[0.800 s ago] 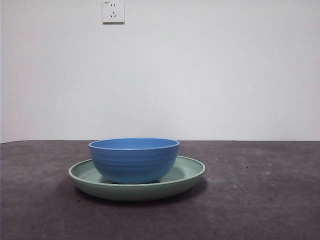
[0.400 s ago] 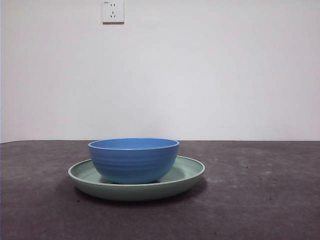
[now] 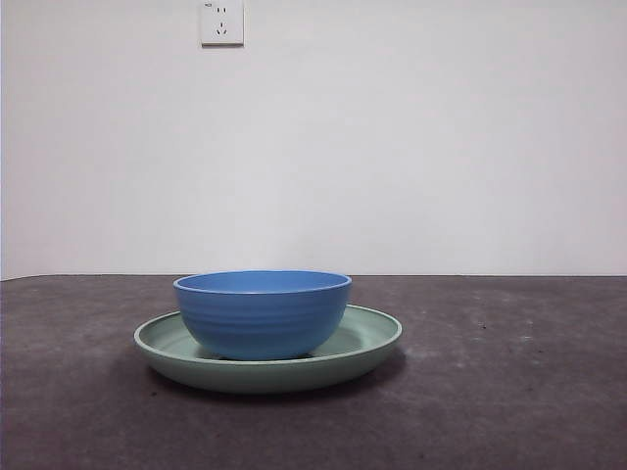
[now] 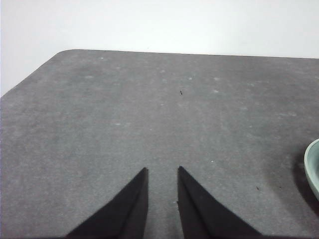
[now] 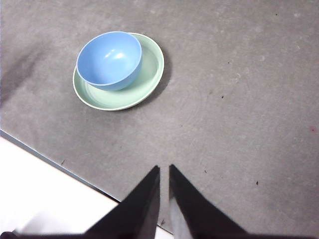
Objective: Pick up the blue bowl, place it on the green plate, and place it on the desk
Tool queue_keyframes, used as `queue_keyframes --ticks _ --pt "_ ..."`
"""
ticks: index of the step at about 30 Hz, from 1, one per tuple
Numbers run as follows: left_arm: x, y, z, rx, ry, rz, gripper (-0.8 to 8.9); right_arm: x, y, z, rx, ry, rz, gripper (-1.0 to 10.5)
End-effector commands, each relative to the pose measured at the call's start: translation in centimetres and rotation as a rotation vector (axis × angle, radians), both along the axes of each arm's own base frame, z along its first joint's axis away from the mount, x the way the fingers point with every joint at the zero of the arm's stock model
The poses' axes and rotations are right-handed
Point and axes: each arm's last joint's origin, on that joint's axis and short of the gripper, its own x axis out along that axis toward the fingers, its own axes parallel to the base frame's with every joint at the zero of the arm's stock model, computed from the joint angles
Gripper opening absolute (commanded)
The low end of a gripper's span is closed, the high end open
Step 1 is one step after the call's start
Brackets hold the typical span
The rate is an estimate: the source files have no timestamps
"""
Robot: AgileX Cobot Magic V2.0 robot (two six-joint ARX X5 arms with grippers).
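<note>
Nothing has shifted since a second ago: from the front, the blue bowl [image 3: 263,313] sits upright inside the green plate [image 3: 367,340], toward its left side, and the plate rests flat on the bench [image 3: 509,392], a little left of centre. A white wall socket [image 3: 221,22] hangs high on the wall behind. No arm shows in this view. Over to the left wrist view: the left end effector [image 4: 162,170] hovers above bare bench, its jaws parted by a narrow gap and gripping nothing, with just the plate's edge [image 4: 313,169] peeking in. Right wrist view now: the right end effector [image 5: 164,168] is up high near the bench edge, jaws almost together and empty, well apart from the bowl [image 5: 109,59] on its plate [image 5: 149,79].
</note>
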Motion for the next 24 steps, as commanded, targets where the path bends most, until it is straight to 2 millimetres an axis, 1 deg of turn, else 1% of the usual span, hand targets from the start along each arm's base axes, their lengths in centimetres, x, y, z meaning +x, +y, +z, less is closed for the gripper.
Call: queue_keyframes --ticks 1,17,19,21,24 --pt "0.1 0.0 -0.7 -0.006 0.025 0.003 0.92 -0.4 -0.2 0.1 -0.020 0.028 0.011 0.3" --pt "0.1 0.0 -0.7 -0.006 0.025 0.003 0.92 -0.5 -0.3 0.1 -0.028 0.010 -0.001 0.3" --pt "0.1 0.0 -0.7 -0.006 0.025 0.003 0.92 -0.4 -0.3 0.2 -0.064 -0.046 0.009 0.3" --pt "0.1 0.0 -0.7 -0.006 0.026 0.003 0.92 0.0 -0.3 0.1 -0.063 -0.126 -0.025 0.3" --pt "0.1 0.0 -0.7 -0.006 0.026 0.003 0.92 1.4 -0.2 -1.1 -0.068 -0.321 -0.078 0.3"
